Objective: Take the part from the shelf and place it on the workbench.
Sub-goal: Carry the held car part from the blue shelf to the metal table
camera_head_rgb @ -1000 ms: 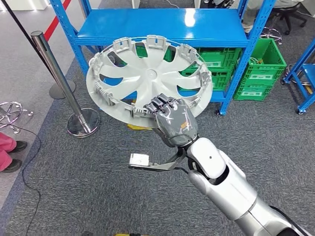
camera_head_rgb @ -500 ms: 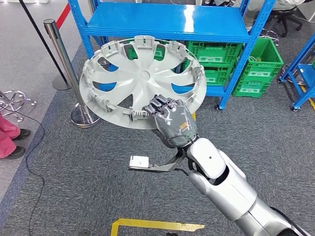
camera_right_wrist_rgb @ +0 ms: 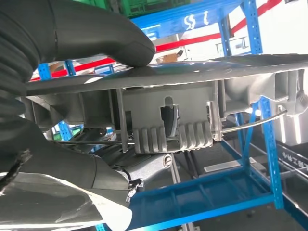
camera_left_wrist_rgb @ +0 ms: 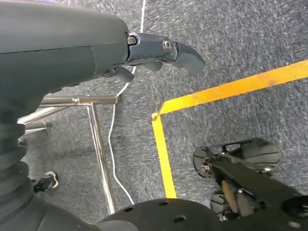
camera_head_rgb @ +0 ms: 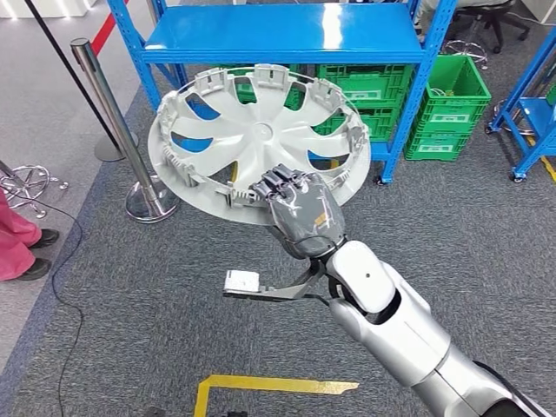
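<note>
Hubcap (camera_head_rgb: 259,143) is what you are carrying: a wide, pale grey plastic wheel cover, inner side up, held out roughly level in front of the blue shelf (camera_head_rgb: 281,39) and clear of it, above the grey carpet. Your right robot hand (camera_head_rgb: 303,211) grips it at the near rim, fingers curled over the ribbed edge and thumb on the opposite face; in the right wrist view the thumb (camera_right_wrist_rgb: 91,36) lies flat along one face of the rim while the clip teeth (camera_right_wrist_rgb: 174,137) sit just beyond the fingers. Your left robot hand (camera_left_wrist_rgb: 109,45) hangs low beside the yellow floor tape (camera_left_wrist_rgb: 225,89), holding nothing, with its fingers loosely apart as far as that view shows. Judge the hubcap as light but broad and springy: it will likely flex and sag away from a single rim grip, and the smooth face may slip under the thumb. The thin retaining clips and the wire ring around the rim look like the fragile parts, so keep hold on the solid rim between clips, not on a spoke or a tab. No bench is in sight near the shelf, so the placing step is not yet begun; expect a turn with the disc kept level and away from the shelf posts and the steel stanchion (camera_head_rgb: 108,113) beside it.
</note>
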Tool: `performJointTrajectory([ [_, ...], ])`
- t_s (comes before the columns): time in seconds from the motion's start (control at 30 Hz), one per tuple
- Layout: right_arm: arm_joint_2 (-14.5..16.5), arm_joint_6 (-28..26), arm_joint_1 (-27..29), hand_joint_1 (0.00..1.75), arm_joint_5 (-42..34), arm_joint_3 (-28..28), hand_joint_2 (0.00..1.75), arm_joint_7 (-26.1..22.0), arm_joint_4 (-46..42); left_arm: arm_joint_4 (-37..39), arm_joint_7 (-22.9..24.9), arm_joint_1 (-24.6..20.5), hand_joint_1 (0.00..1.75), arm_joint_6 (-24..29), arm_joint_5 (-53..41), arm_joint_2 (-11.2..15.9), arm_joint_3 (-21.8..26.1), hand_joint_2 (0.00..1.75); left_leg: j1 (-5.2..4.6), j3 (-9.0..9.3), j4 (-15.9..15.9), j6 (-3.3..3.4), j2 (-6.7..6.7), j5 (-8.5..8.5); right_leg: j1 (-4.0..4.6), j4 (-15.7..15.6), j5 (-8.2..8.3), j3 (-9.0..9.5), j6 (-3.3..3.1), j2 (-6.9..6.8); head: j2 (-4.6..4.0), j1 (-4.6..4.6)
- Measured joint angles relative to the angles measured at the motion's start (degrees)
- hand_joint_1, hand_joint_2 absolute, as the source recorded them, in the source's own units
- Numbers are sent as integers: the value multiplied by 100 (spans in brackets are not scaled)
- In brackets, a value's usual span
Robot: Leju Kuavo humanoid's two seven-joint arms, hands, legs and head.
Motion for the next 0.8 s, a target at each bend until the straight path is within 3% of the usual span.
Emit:
performJointTrajectory([
  [0.1, 2, -1, -7, 175, 9, 15, 175, -1, 1, 0, 1, -8, 0, -4, -3, 4, 0, 175, -16, 648, -1084, 85, -6, 430, 12, 20, 21, -37, 27, 3, 0, 3],
  [0.17, 4, -3, -19, 175, 26, 18, 175, 0, 1, 0, 2, -10, 0, -8, -3, 6, 0, 175, -38, 840, -1476, 137, -10, 471, 28, 30, 47, -75, 76, 1, 0, 5],
  [0.33, 4, -10, -34, 175, 60, 25, 175, 1, 13, 0, 23, -7, 0, -7, -3, 2, 0, 175, -49, 808, -1576, 154, -17, 475, 38, 36, 85, -140, 42, -8, 1, 19],
  [0.53, 4, -10, -40, 175, 63, 26, 175, 1, 25, 0, 35, -14, 0, -16, -3, 3, 0, 175, -83, 777, -1572, 217, -17, 515, 1, -12, 153, -148, 140, -8, 0, 19],
  [0.8, 4, -9, -40, 175, 79, 23, 175, 26, 34, 0, 45, -14, 0, -72, 1, 8, 0, 175, -93, 759, -1568, 239, -17, 543, -10, -12, 181, -172, 184, -8, -1, 16],
])
